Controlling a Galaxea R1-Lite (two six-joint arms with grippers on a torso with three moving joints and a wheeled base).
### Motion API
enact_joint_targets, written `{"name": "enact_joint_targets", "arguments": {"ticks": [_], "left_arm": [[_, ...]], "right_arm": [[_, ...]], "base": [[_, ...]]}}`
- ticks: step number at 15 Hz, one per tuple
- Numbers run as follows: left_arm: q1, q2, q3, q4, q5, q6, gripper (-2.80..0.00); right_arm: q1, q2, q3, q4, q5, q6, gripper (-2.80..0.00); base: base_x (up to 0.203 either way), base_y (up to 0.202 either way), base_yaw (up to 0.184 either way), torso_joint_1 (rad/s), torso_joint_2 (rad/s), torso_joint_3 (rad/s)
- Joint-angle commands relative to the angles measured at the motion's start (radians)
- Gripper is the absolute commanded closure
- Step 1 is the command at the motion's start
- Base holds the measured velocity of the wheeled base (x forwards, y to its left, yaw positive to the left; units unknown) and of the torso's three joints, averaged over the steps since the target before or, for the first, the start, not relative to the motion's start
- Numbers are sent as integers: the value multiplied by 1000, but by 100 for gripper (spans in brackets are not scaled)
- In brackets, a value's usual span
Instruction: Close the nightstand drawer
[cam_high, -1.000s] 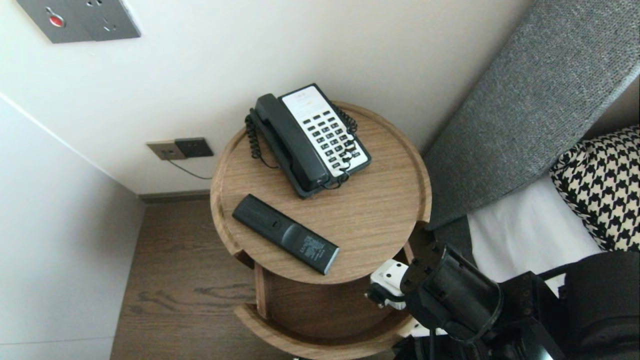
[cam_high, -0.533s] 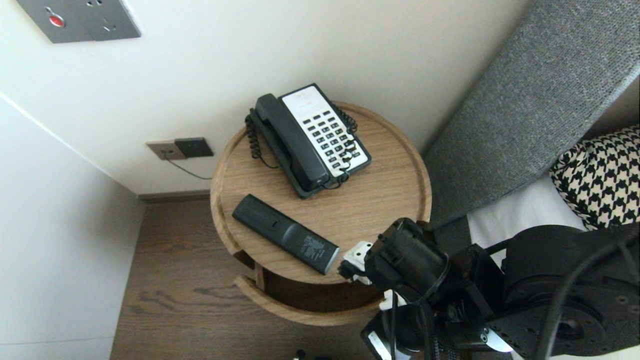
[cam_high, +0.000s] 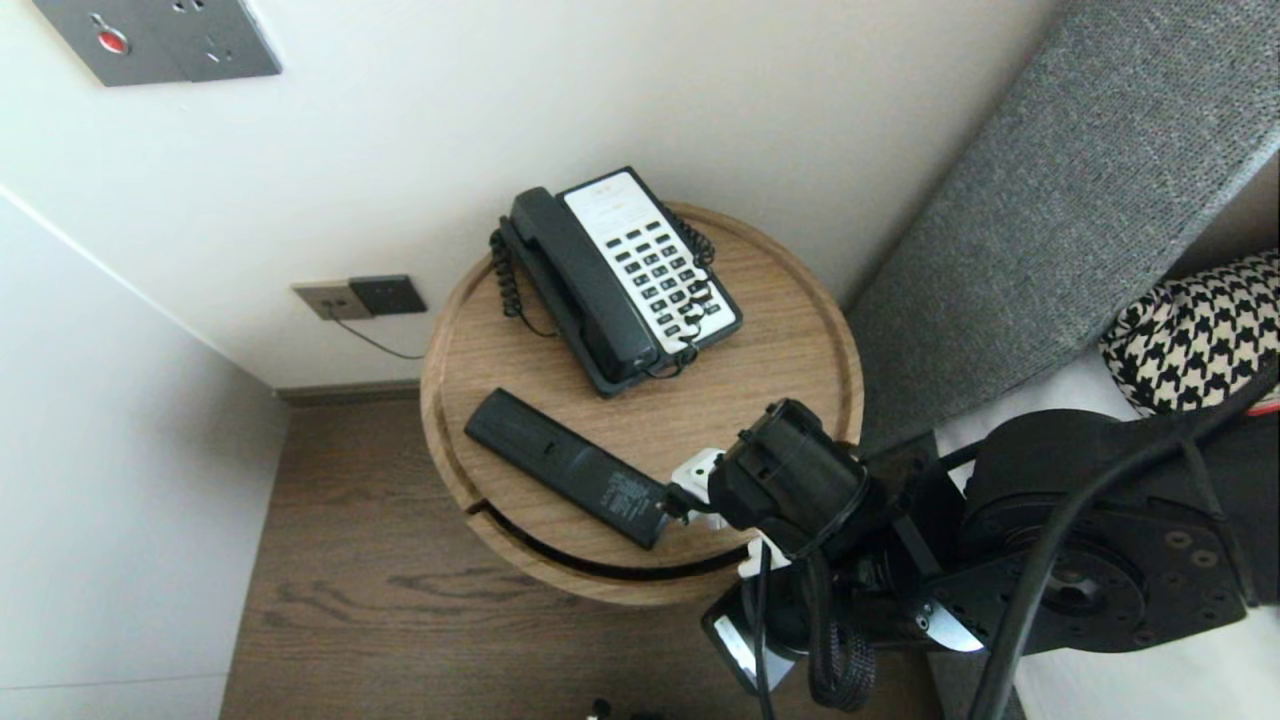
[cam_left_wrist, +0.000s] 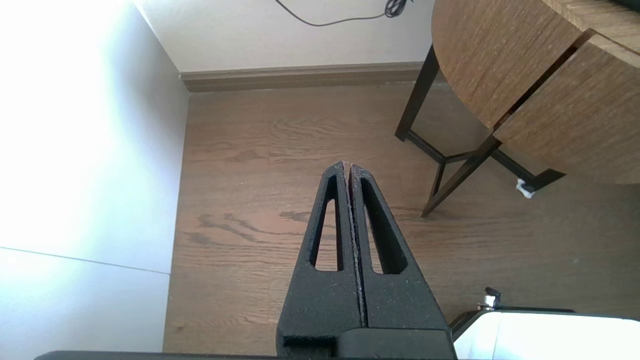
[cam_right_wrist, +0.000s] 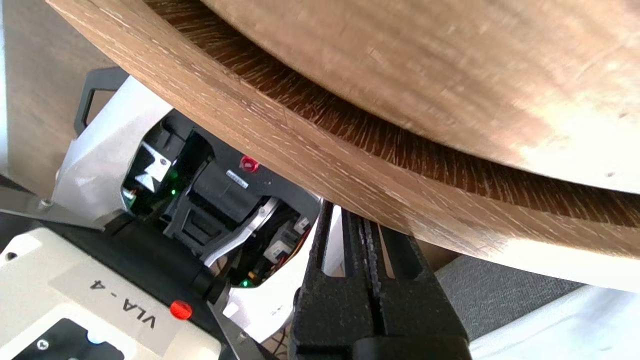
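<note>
the curved wooden drawer (cam_high: 560, 575) is almost shut under the round wooden worktop (cam_high: 780, 360). the right pincer (cam_right_wrist: 367, 224), pressed together, sits at its lower edge. on top lie a black remote control (cam_high: 570, 468) and a black-and-white telephone (cam_high: 620, 275). the left pincer (cam_left_wrist: 348, 167), pressed together, hangs over the floor (cam_left_wrist: 280, 150).
</note>
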Motion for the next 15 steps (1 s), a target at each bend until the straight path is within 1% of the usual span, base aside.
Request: {"name": "enact_joint_targets", "arguments": {"ticks": [1,6,11,15], "left_arm": [[0,-2,0,0,0,0,0],[0,-2,0,0,0,0,0],[0,-2,0,0,0,0,0],[0,-2,0,0,0,0,0]], "right_arm": [[-3,2,-14,2,-1,1,0],[-20,12,-37,3,-13,1,0],[-15,-16,-11,10,-16,4,0],[-7,-107,7,97,-20,12,0]], "base": [[0,0,0,0,0,0],[0,0,0,0,0,0],[0,0,0,0,0,0],[0,0,0,0,0,0]]}}
